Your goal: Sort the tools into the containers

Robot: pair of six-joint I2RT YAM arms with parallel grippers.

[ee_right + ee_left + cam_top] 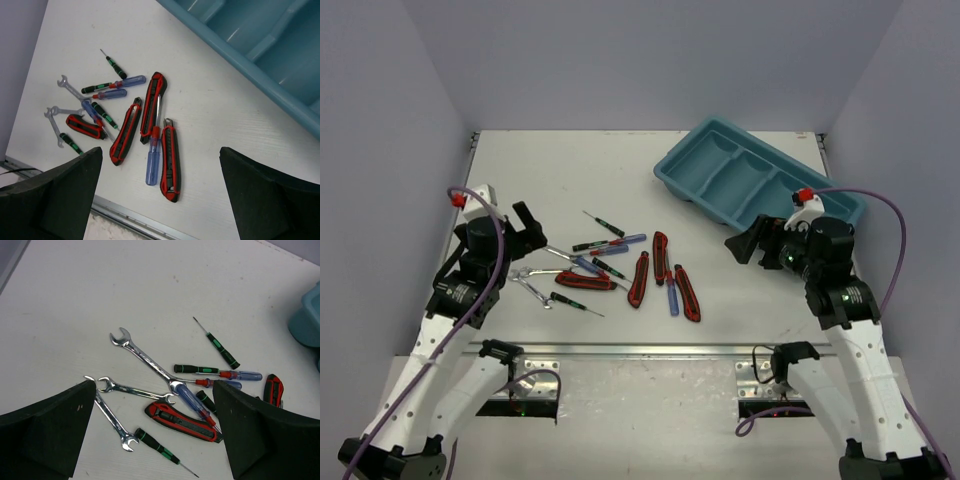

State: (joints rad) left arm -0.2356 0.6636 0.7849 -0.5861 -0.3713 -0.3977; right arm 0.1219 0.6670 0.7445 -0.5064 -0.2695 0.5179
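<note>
The tools lie loose in a pile at the table's middle (620, 265). Three silver wrenches (145, 357) are on its left, with several red-and-black utility knives (152, 102), blue-and-red screwdrivers (151, 162) and thin black-and-green screwdrivers (220, 347). The teal tray (740, 170) stands at the back right with its compartments empty, and it also shows in the right wrist view (250, 50). My left gripper (525, 235) hangs open and empty over the wrenches (154, 390). My right gripper (748, 245) is open and empty, right of the knives (161, 150).
A metal rail (650, 350) runs along the table's near edge. Purple-grey walls close in the left, back and right sides. A purple cable (890, 230) loops off the right arm beside the tray's near end.
</note>
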